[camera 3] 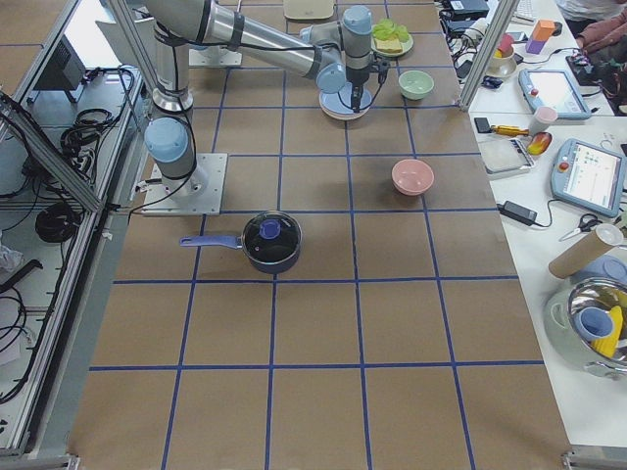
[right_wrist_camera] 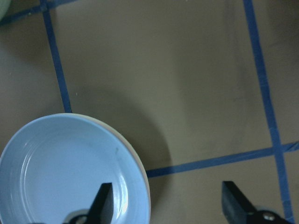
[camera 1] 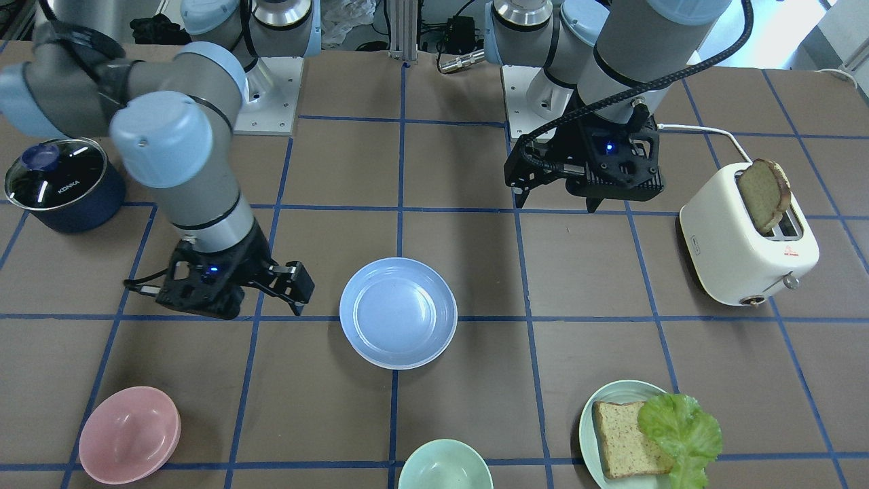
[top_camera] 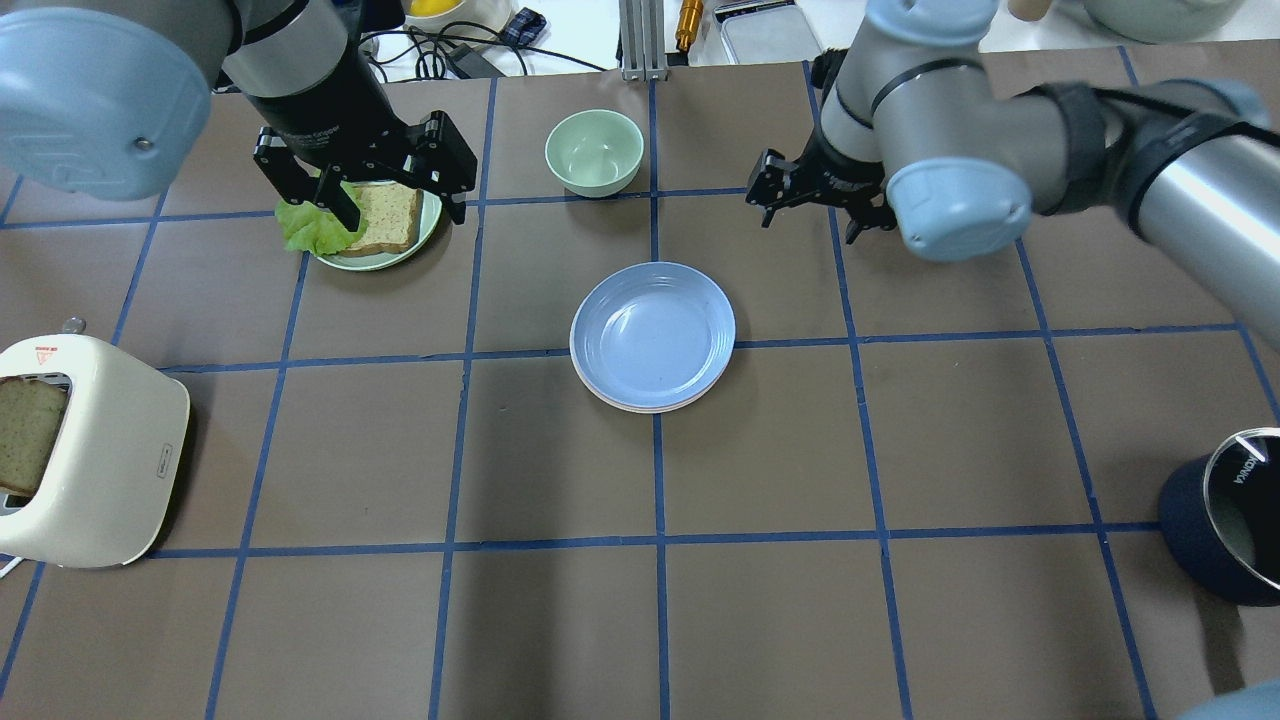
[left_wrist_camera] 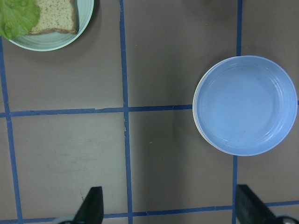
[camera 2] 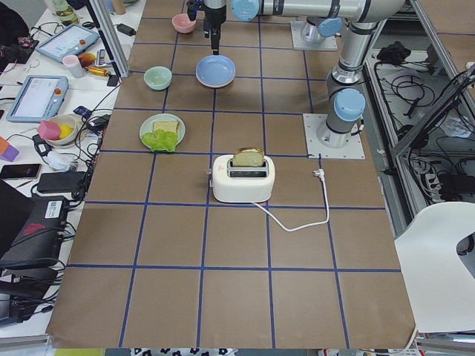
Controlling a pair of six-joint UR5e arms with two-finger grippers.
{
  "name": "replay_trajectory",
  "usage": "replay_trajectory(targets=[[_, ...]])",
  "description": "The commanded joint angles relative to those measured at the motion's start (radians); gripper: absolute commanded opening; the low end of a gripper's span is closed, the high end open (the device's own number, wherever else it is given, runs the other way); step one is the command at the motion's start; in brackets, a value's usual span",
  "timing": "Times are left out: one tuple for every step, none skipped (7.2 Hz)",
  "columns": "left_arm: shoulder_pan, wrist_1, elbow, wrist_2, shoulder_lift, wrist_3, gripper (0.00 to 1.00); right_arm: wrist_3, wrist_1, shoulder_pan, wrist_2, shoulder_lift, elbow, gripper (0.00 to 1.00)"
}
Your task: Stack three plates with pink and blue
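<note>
Black left tool (left_wrist_camera: 169, 206), right tool (right_wrist_camera: 168, 204): wide open, holding nothing.

blue plate (top_camera: 652, 335) covers what lies under it — only a pale rim (top_camera: 650, 409) shows

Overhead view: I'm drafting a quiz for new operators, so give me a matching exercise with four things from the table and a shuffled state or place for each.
Things:
1. light blue plate
2. toaster
3. mint-green plate
4. dark blue pot

States:
A. holds bread and lettuce
B. tops the stack
C. glass lid on
D. bread slice sticking out of a slot

Pairs: 1-B, 2-D, 3-A, 4-C
</note>
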Motion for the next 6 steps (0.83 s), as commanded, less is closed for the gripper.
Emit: replay_trajectory(targets=[[-0.001, 0.004, 0.0, 0.031, 0.001, 0.021, 1.0, -0.301, 0.278, -0.104, -0.024, -0.045, -0.151, 0.96], [-0.001, 0.005, 0.0, 0.033, 0.001, 0.021, 1.0, -0.33, 0.364, -0.141, -0.043, -0.129, -0.151, 0.98], [-0.001, 0.003, 0.0, 0.031, 0.001, 0.019, 1.0, -0.335, 0.424, -0.137, -0.046, -0.197, -0.147, 1.0], [-0.001, 0.003, 0.0, 0.031, 0.001, 0.019, 1.0, -0.326, 0.487, -0.111, -0.04, -0.257, -0.124, 1.0], [-0.001, 0.001, 0.0, 0.033, 0.001, 0.019, 1.0, -0.321, 0.486, -0.062, -0.044, -0.268, -0.11, 1.0], [-0.001, 0.001, 0.0, 0.033, 0.001, 0.021, 1.0, -0.321, 0.482, -0.037, -0.054, -0.26, -0.124, 1.0]])
